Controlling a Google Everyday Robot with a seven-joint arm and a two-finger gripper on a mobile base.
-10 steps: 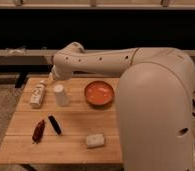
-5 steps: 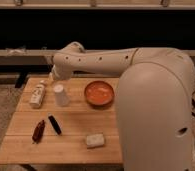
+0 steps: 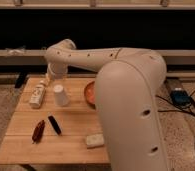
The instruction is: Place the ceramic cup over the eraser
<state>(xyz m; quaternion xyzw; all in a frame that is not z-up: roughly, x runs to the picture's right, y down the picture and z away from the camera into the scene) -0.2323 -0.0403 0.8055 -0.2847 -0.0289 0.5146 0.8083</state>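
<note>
The ceramic cup, small, white and tapered, stands on the wooden table at the back left. The eraser, a slim black bar, lies in front of the cup, nearer the table's front edge. My gripper hangs at the end of the white arm, just behind and above the cup. I see no contact between gripper and cup. The arm's large body fills the right side of the view.
A white bottle with a label lies left of the cup. A dark red wrinkled object lies left of the eraser. A pale block sits at the front. The orange bowl is half hidden by the arm.
The arm's large body has swung left and now covers most of the orange bowl. The gripper stays near the cup. The objects on the table have not moved.
</note>
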